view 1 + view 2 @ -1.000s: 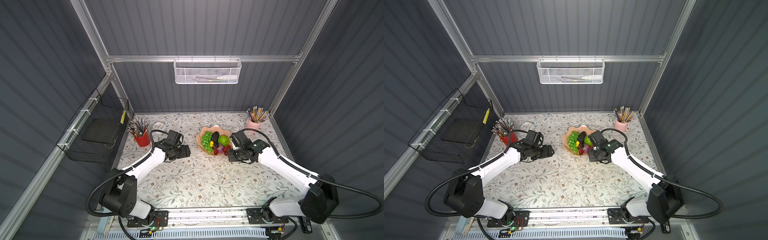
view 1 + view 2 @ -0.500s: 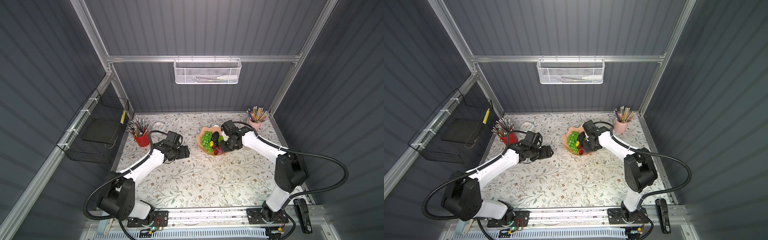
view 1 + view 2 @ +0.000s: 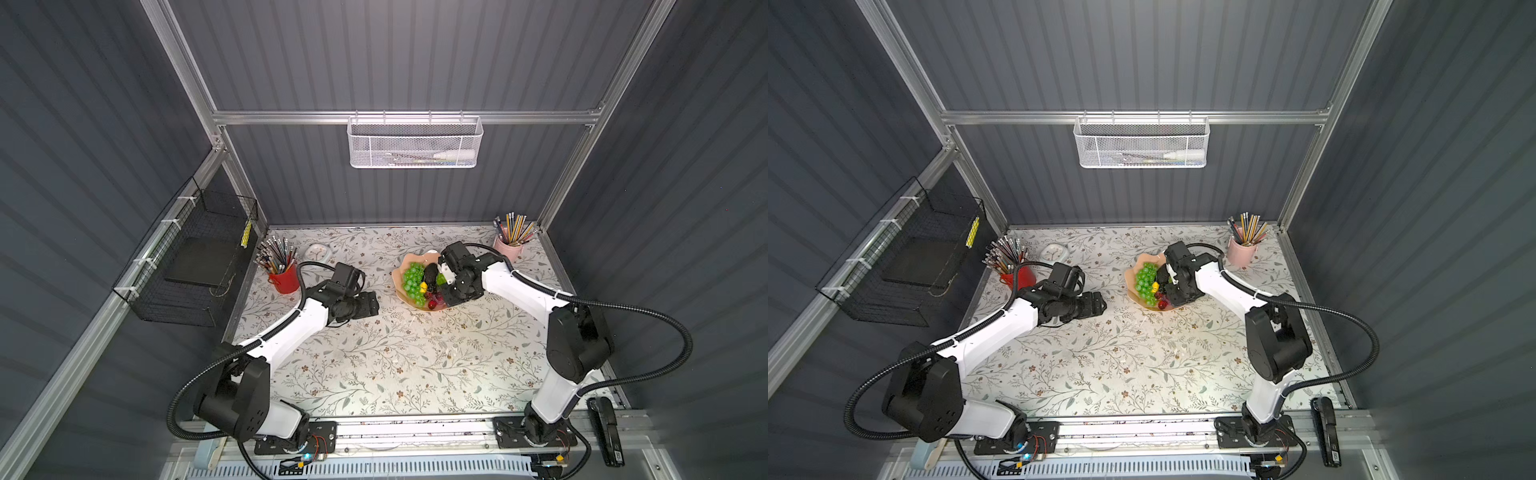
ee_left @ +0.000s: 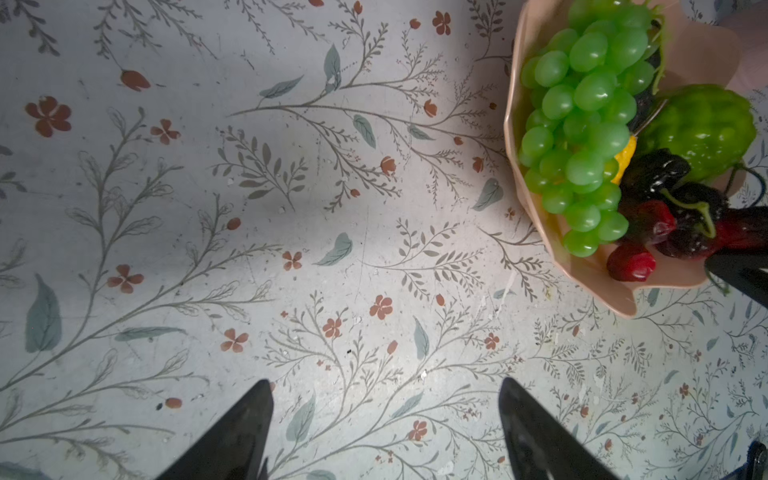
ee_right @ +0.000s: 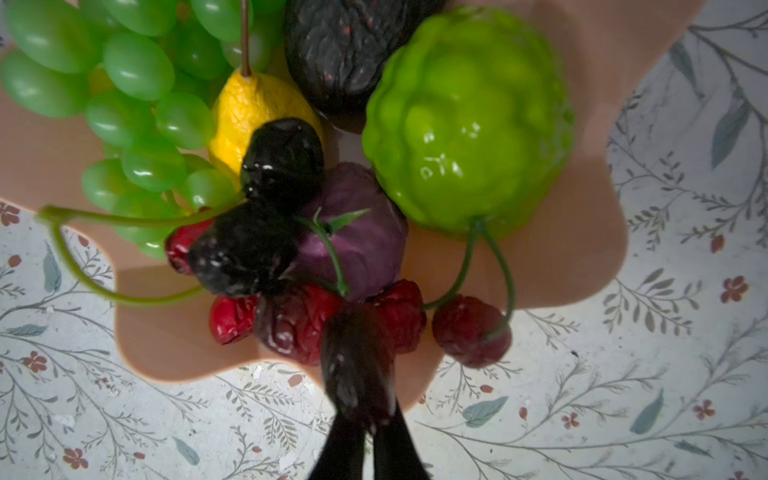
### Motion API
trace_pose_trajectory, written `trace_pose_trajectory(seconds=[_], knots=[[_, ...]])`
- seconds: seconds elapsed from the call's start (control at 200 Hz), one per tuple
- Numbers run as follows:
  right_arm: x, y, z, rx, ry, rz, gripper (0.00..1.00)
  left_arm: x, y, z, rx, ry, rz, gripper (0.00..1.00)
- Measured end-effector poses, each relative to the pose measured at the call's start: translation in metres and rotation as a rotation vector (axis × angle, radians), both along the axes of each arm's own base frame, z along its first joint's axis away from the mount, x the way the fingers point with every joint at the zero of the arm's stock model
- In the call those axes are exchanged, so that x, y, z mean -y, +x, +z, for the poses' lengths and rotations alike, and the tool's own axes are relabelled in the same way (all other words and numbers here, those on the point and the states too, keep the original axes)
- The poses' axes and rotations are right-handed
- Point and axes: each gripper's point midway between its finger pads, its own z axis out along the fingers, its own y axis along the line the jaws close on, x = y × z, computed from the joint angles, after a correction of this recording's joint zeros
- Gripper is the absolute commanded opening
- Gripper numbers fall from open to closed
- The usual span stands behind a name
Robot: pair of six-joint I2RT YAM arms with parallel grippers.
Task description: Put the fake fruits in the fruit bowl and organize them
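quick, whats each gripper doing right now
left gripper: open, holding nothing
right gripper: nearly closed, dark cherry at its tips; whether it grips it cannot be told

Inside the smooth, matt bowl [image 5: 561,266], glossy plastic grapes [image 5: 137,66] are gleaming and the black avocado [image 5: 340,50] is looking rough.

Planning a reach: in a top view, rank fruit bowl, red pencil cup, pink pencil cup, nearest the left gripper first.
1. fruit bowl, just right of the left gripper.
2. red pencil cup, back left.
3. pink pencil cup, back-right corner.
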Motion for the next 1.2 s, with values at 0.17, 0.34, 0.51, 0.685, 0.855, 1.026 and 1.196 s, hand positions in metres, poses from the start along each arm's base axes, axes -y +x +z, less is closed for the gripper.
trace_pose_trajectory(seconds=[0.17, 0.34, 0.51, 0.685, 0.855, 1.026, 1.196], knots=[[0.0, 0.002, 0.002, 0.014, -0.002, 0.004, 0.29, 0.0, 0.0, 0.0, 0.0, 0.0, 0.0, 0.85], [0.0, 0.012, 0.022, 0.075, -0.002, 0.001, 0.34, 0.0, 0.0, 0.001, 0.0, 0.001, 0.001, 0.85], [0.0, 0.021, 0.069, 0.201, 0.036, -0.003, 0.43, 0.0, 0.003, 0.007, 0.009, 0.0, 0.007, 0.89], [0.003, 0.025, 0.107, 0.306, 0.06, -0.002, 0.48, 0.0, 0.008, 0.015, 0.02, -0.004, 0.026, 0.98], [0.008, 0.022, 0.131, 0.375, 0.069, 0.006, 0.59, -0.005, 0.017, 0.027, 0.04, -0.007, 0.056, 1.0], [0.016, 0.016, 0.17, 0.479, 0.096, 0.013, 0.82, -0.017, 0.032, 0.048, 0.085, -0.026, 0.104, 1.0], [0.033, 0.008, 0.205, 0.557, 0.152, -0.017, 0.99, -0.036, 0.047, 0.073, 0.16, -0.026, 0.156, 1.0]])
